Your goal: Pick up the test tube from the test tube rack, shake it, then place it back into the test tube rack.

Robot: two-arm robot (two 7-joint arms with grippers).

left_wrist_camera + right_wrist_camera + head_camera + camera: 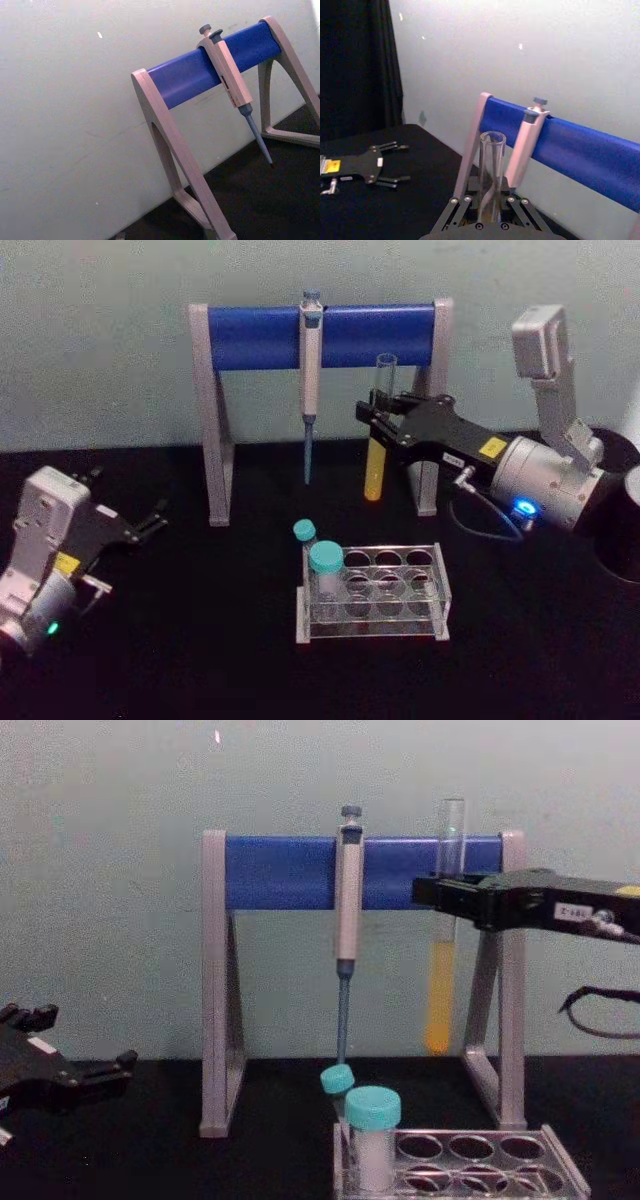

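Note:
The test tube [377, 462] is a tall clear glass tube with yellow-orange liquid in its lower part. It hangs upright in the air, behind the test tube rack [441, 592] and well above it. My right gripper [379, 422] is shut on the tube's upper half, as the chest view also shows at the tube [440, 995] and gripper [441, 892]. In the right wrist view the tube's open mouth [492, 141] stands up between the fingers. My left gripper [150, 519] is held open a little above the table at the far left, holding nothing.
Two teal-capped vials [325, 562] stand in the rack's left end. A tall grey-and-blue stand [320, 335] at the back carries a hanging pipette [310, 390], just left of the held tube. A dark round object [615, 530] sits at the right edge.

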